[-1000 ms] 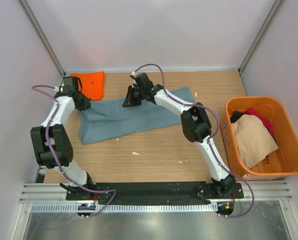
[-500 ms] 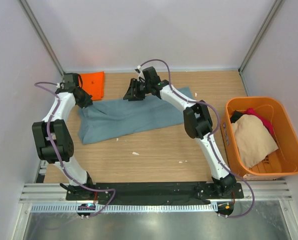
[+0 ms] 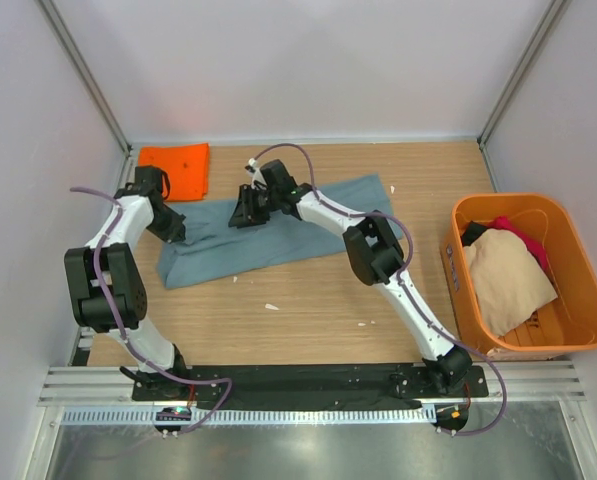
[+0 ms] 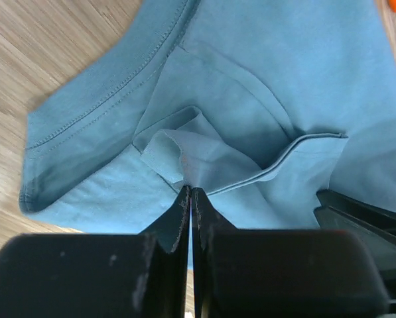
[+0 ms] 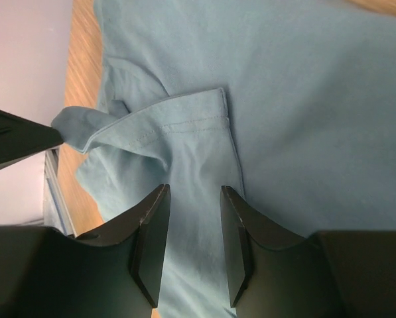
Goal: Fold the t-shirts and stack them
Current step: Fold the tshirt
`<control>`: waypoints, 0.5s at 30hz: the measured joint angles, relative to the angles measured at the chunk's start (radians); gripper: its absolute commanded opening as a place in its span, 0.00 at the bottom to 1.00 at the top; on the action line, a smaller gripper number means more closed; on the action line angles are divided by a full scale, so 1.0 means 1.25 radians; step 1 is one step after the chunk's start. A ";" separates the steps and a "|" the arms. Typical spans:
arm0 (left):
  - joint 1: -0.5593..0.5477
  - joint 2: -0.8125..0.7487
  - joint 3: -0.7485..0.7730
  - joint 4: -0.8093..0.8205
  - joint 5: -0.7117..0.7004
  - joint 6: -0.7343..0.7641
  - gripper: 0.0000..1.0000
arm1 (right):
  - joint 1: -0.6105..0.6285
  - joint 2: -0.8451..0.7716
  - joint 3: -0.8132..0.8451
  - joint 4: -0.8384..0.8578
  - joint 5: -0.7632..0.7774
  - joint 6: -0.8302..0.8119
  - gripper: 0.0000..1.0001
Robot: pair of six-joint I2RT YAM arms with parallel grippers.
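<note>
Now mid-fold, the left gripper (image 4: 190,192) pinches a crease of the grey-blue t-shirt (image 4: 264,59) while the right gripper (image 5: 194,218) hovers spread above it, likely needing to clamp the sleeve hem next

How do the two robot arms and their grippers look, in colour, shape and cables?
The left arm and right arm have white links with black joints. A thin purple cable runs along each. The left gripper and right gripper have flat, black, tapering fingers.

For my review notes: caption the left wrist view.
Left gripper pinches a fold of the grey-blue t-shirt on the table.
</note>
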 measured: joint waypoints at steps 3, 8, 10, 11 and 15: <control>0.000 0.000 -0.003 -0.002 0.000 0.000 0.00 | 0.013 0.020 0.019 0.008 0.019 -0.017 0.43; 0.000 -0.003 -0.021 0.000 0.000 0.001 0.00 | 0.016 0.034 0.042 0.027 0.049 -0.033 0.42; 0.000 -0.006 -0.032 0.001 0.000 0.002 0.00 | 0.016 0.038 0.051 0.031 0.066 -0.042 0.43; 0.000 -0.008 -0.036 0.001 0.001 0.002 0.00 | 0.016 0.039 0.053 0.032 0.073 -0.048 0.43; 0.000 -0.013 -0.042 0.002 0.001 0.004 0.00 | 0.016 0.053 0.072 0.038 0.096 -0.068 0.40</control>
